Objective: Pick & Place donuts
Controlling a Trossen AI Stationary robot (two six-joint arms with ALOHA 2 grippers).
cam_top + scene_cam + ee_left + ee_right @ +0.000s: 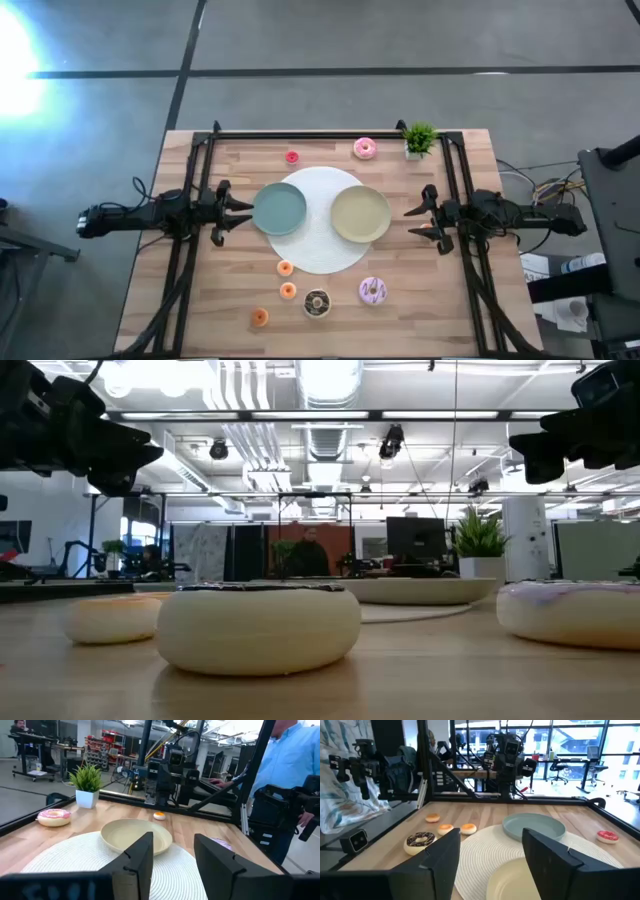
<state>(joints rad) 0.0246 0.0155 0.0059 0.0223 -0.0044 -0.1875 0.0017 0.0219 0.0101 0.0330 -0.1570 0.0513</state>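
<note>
Both grippers hover open above the table and touch nothing. My left gripper (235,211) is beside the blue-grey plate (279,209). My right gripper (420,220) is beside the yellow-green plate (361,214). The pink-iced donut (365,148) and a small red one (292,157) lie near the far edge. The chocolate donut (317,302), the lilac donut (373,291) and three small orange ones (285,267) (288,291) (259,317) lie flat near the near edge. In the right wrist view the chocolate donut (420,842) lies beyond my open right gripper (492,855).
Both plates sit on a round white mat (322,255). A small potted plant (420,139) stands at the far right corner. Black frame rails (300,133) run along the far edge and both sides. A person in a light blue shirt (290,770) stands beyond the table's right side.
</note>
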